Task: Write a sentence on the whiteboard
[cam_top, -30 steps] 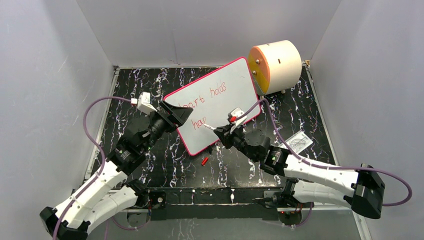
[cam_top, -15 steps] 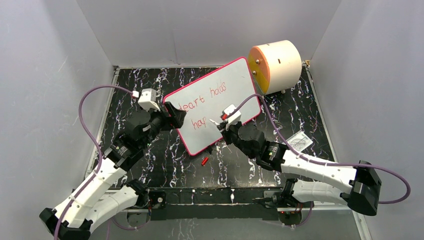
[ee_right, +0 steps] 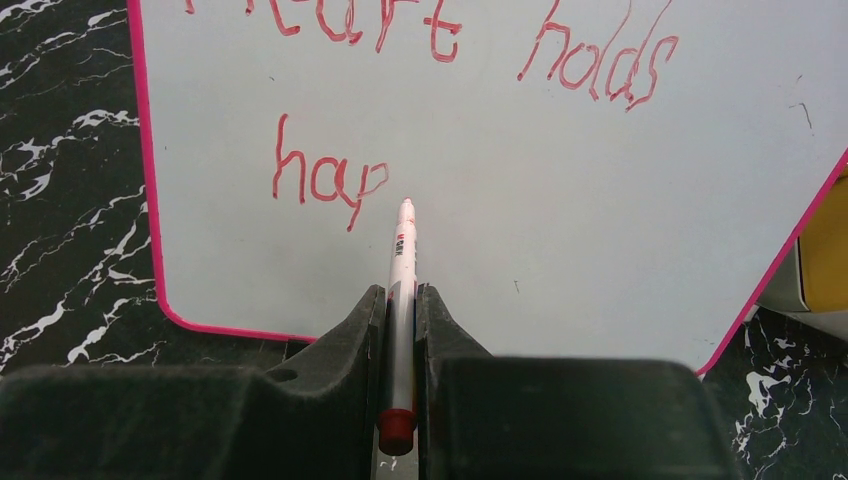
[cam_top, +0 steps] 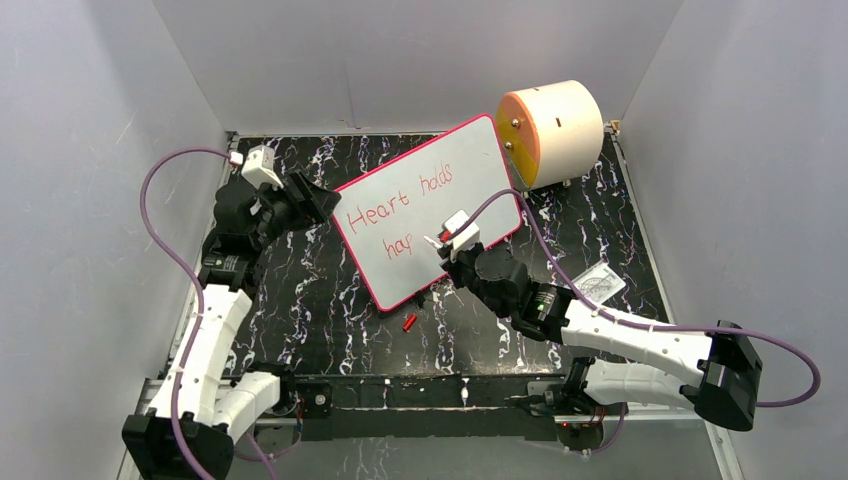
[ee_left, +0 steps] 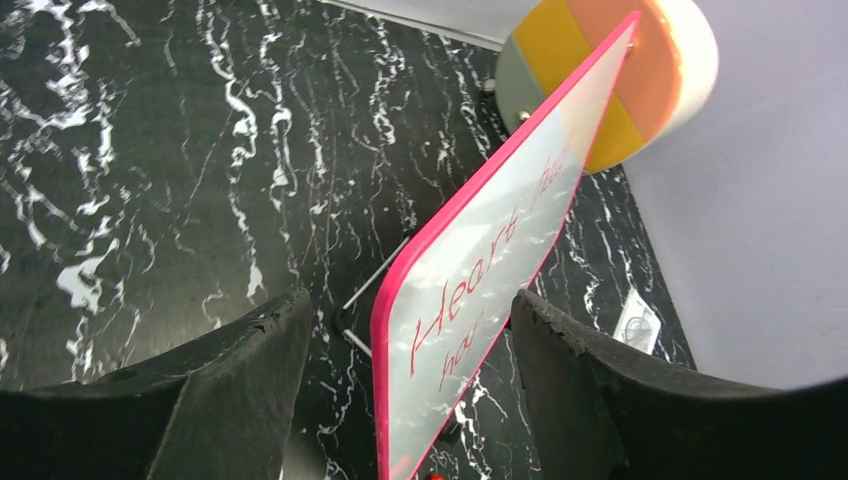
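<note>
1. At the middle of the desk [cam_top: 300,290] the whiteboard [cam_top: 470,165] stands tilted up on a thin wire prop [ee_left: 375,285]. Its long axis runs from 8 to 2 o'clock in the top view.
2. The sentence [cam_top: 395,205] so far reads "Heart holds" on the upper line and "hap" on the lower. The third word looks unfinished, so I judge the writing well on but not done.
3. The right pincer [ee_right: 400,295] is clenched on a pen [ee_right: 402,245], whose long axis points to 12 o'clock in the right wrist view. Its tip sits just past the "p", at about 4 o'clock of that letter. I cannot tell whether it touches the board.
4. The coming stroke turns on this: bare board lies at 2 to 3 o'clock of the tip, along the line's upward slant. There is room for more letters before the pink rim.
5. The left pincer [ee_left: 405,310] is released, jaws wide, at 9 o'clock of the board by its left corner. In its wrist view the rim shows between the jaws and touches neither. The right arm is the nearer to the words.
6. A cylinder [cam_top: 555,130] stands just beside the board's far corner at 1 o'clock. A red cap [cam_top: 409,322] lies on the desk at 6 o'clock of the board, and a small packet [cam_top: 598,284] at 4 o'clock. None bars the tip's path.
</note>
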